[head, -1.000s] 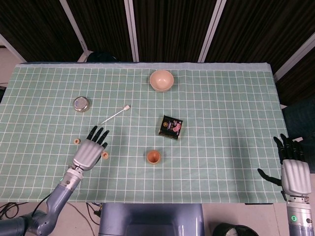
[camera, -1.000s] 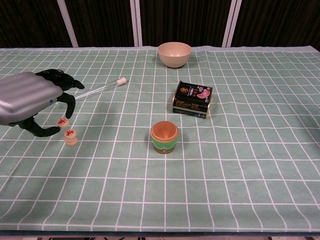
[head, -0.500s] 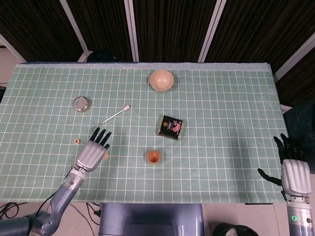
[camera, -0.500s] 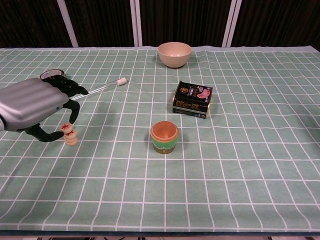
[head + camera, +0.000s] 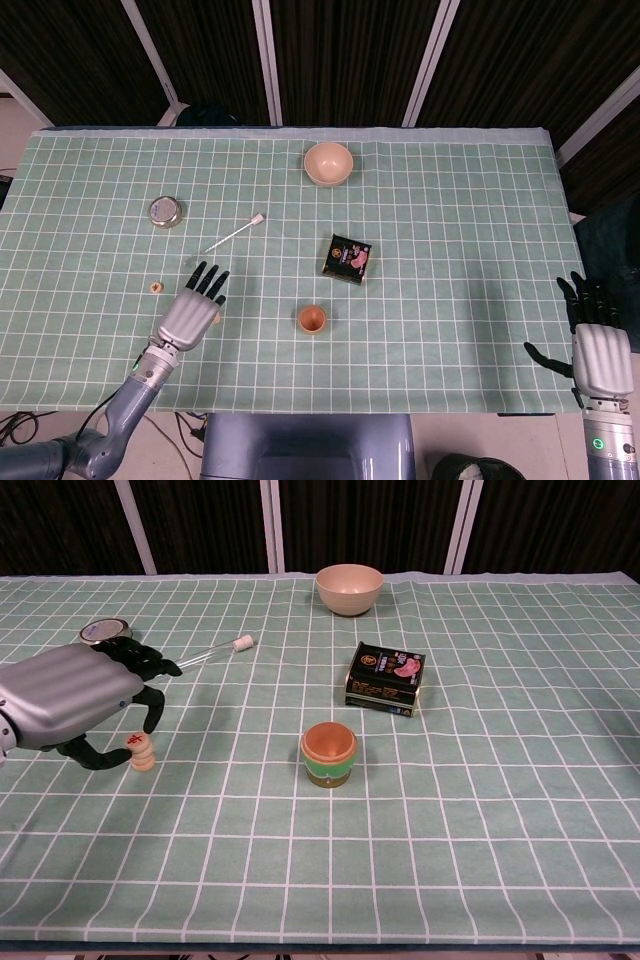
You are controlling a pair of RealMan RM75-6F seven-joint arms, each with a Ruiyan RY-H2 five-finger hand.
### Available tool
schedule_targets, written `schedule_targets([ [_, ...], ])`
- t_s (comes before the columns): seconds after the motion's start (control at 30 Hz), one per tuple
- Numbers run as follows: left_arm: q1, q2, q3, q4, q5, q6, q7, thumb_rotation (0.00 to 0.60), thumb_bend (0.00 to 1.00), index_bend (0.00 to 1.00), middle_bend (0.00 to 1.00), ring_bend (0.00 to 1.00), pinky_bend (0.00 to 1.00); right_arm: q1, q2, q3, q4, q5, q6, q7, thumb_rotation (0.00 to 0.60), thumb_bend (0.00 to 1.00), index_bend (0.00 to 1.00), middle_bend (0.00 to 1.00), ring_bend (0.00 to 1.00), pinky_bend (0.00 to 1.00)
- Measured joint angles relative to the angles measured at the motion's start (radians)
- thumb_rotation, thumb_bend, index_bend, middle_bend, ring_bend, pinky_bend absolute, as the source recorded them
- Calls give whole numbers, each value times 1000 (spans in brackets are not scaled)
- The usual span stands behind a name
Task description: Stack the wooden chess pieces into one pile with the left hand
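The round wooden chess pieces (image 5: 142,752) sit in a small pile on the bench (image 5: 480,810), under the left hand (image 5: 75,695). That hand is shiny grey with black fingers (image 5: 152,705) curved around the pile; I cannot tell if it touches. One more wooden piece (image 5: 155,288) lies apart. The right hand (image 5: 598,350) is open. A soft green cloth with white squares covers the bench. Dark panels stand behind.
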Motion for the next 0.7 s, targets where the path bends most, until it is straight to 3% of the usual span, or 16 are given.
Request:
schedule_targets([
  [0.7, -4, 2, 7, -2, -7, 4, 8, 600, 307, 456, 85, 0, 0, 0, -2, 1, 2, 1, 2, -4, 600, 233, 89, 14, 25, 0],
])
